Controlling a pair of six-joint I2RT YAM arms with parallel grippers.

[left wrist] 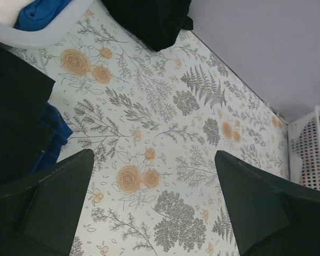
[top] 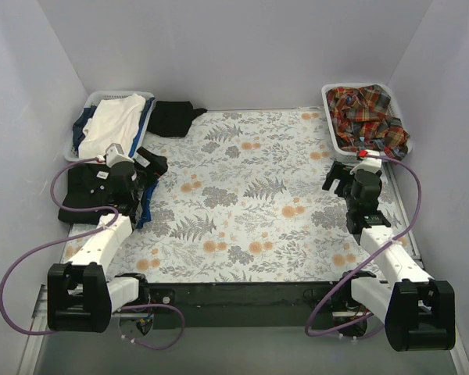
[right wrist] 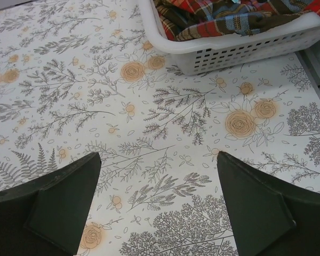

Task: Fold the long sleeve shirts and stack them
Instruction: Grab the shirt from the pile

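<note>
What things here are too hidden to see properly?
Top view: the plaid shirt is bunched in the right basket; anything beneath it is hidden.
Top view: the white cloth covers most of the left basket.
Top view: the left arm covers part of the black cloth beneath it.
Right wrist view: the top edge cuts off the plaid shirt.
</note>
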